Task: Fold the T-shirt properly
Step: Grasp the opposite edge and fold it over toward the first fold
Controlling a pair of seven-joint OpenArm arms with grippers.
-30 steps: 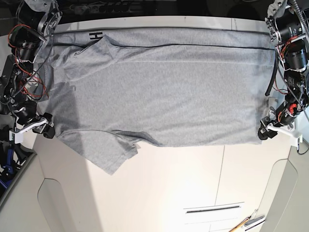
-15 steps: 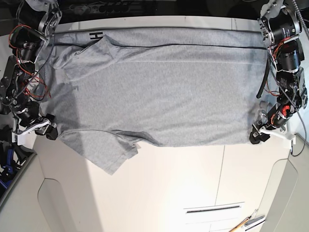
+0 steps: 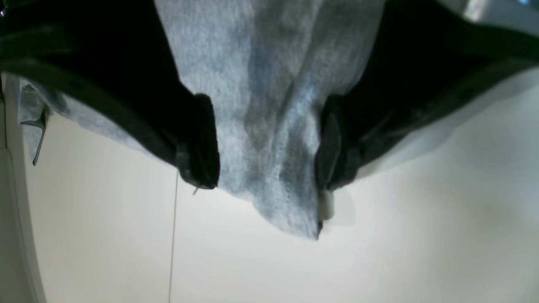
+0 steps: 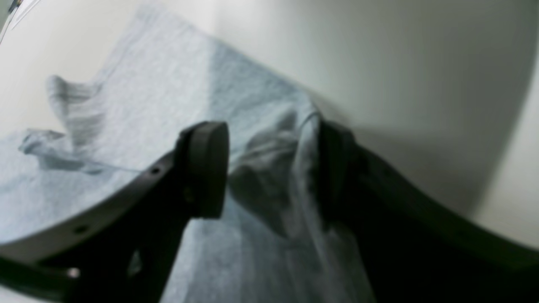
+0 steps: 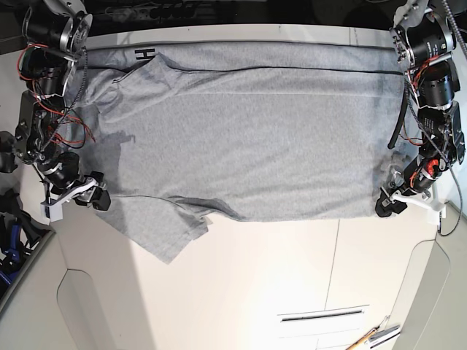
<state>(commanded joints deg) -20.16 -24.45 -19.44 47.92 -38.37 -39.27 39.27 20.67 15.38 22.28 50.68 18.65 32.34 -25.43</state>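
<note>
Probably set for edge pinch: left gripper [image 3: 268, 179] and right gripper [image 4: 273, 139] both spread, straddling T-shirt [image 5: 255, 146] near opposite sides, maybe to tension or fold.

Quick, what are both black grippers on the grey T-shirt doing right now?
Left black gripper: open, fingers apart over the light grey T-shirt.
Right black gripper: open too, grey fabric between its fingers.
</note>
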